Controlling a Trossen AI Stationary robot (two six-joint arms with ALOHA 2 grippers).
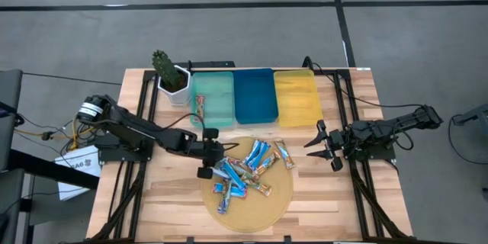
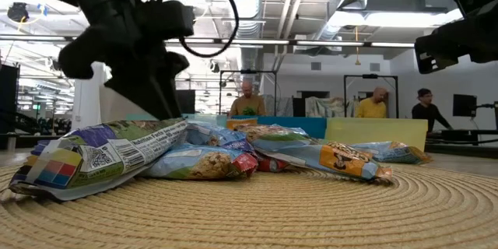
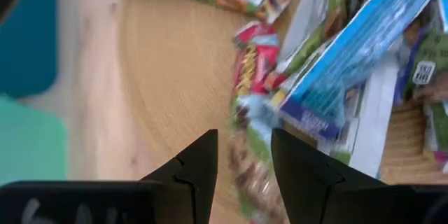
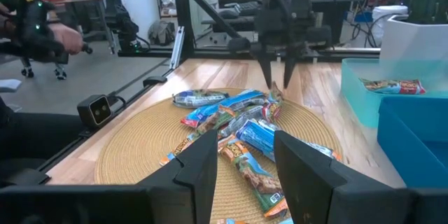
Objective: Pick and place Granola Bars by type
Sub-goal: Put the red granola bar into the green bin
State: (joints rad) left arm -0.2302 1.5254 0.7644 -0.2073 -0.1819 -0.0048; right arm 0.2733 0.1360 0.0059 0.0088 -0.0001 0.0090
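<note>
Several granola bars, blue-white, red-orange and tan, lie heaped on a round woven mat. One more bar lies in the teal tray. My left gripper is open and points down at the heap's left edge. Its fingers stand on either side of one bar; I cannot tell whether they touch it. The left gripper also shows in the right wrist view. My right gripper is open and empty, right of the mat, facing the heap.
The teal tray, a blue tray and a yellow tray stand side by side along the table's far edge. A potted cactus stands left of the teal tray. People show in the room beyond the table.
</note>
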